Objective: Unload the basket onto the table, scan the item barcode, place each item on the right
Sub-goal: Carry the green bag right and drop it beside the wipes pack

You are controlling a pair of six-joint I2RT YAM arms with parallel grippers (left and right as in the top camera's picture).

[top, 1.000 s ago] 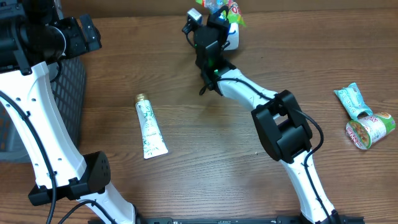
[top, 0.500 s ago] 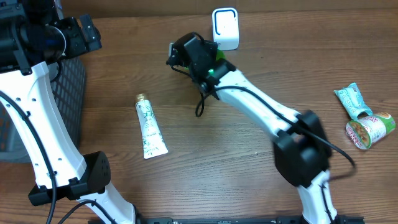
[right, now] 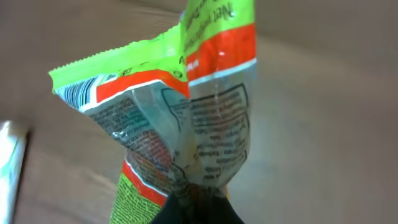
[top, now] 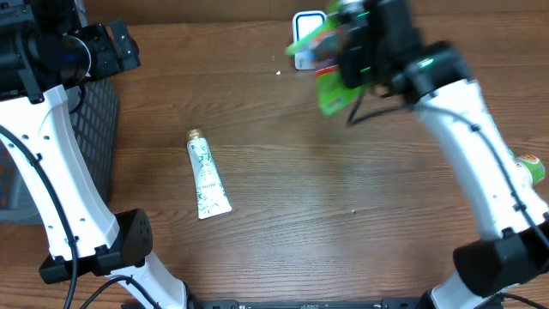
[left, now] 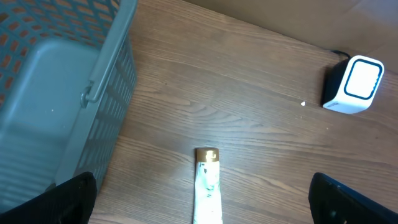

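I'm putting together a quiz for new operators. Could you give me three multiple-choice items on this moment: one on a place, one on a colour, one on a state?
1. Where does the tube lie, relative to the basket and the scanner?
A) inside the basket
B) on the table, between the two
C) atop the scanner

2. What colours mark the packet?
A) blue and yellow
B) green and orange
C) black and silver

3. How is the right gripper?
A) open and empty
B) shut on the tube
C) shut on the packet

Answers:
1 B: the tube lies flat on the wood, touching neither.
2 B: the right wrist view shows green edges and orange bands.
3 C: its jaws pinch the middle of the packet.
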